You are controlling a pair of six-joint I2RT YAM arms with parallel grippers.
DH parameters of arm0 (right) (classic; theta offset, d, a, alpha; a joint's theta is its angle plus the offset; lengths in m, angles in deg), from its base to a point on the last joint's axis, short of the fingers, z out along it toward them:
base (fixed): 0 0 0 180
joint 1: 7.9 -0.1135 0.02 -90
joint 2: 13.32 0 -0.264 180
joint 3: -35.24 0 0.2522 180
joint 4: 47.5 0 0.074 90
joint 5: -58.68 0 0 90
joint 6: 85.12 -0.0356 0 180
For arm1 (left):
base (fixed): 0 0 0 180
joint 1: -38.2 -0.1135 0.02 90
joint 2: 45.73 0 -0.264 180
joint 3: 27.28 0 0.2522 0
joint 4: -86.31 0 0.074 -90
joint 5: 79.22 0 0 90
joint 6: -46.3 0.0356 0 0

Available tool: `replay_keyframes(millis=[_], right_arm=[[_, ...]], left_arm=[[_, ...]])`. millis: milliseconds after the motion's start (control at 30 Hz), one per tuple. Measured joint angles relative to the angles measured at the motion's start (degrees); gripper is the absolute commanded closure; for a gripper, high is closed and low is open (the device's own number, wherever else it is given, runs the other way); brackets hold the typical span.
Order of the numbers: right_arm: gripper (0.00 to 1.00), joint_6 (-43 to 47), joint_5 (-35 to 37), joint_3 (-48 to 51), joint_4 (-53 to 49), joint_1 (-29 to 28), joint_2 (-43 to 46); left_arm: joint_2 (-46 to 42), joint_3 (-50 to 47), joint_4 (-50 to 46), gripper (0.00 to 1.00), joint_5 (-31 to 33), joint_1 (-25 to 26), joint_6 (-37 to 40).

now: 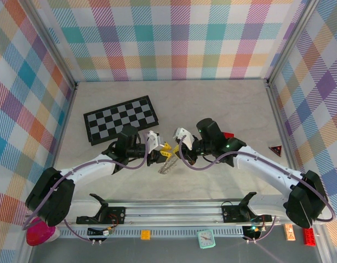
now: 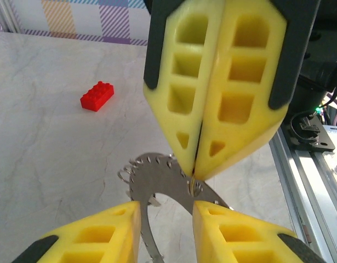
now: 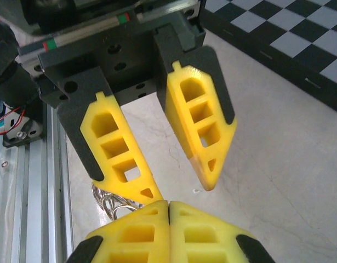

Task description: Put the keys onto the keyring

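Observation:
The keyring (image 2: 157, 178), a thin grey metal ring with a wavy coiled rim, hangs well above the table between both arms (image 1: 167, 165). My right gripper (image 2: 195, 176) comes down from above with its jaws pressed together on the ring's rim. In its own view, the right gripper (image 3: 169, 205) is shut and the ring's coils (image 3: 109, 201) show at its left. My left gripper (image 2: 167, 230) is open, and the ring's band passes between its fingers, close to the left finger (image 2: 102, 235). From the right wrist view the left gripper (image 3: 179, 189) stands spread. The keys are out of view.
A black-and-white chessboard (image 1: 121, 119) lies at the back left, close behind the left arm. A red brick (image 2: 97, 96) sits on the table to the right of the grippers, with a small dark triangle (image 1: 275, 149) further right. The aluminium rail (image 1: 168, 211) runs along the near edge.

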Motion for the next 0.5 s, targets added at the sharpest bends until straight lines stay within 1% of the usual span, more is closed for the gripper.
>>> replay_keyframes(millis=[333,500], right_arm=[[1.00,0.96,-1.07,-0.04,0.02,0.00,-0.79],[1.00,0.94,-2.10,-0.04,0.72,0.00,-0.79]], left_arm=[[0.35,0.02,-0.17,0.72,-2.19,-0.02,-0.81],[1.86,0.57,-1.20,0.76,-3.54,-0.02,-1.03]])
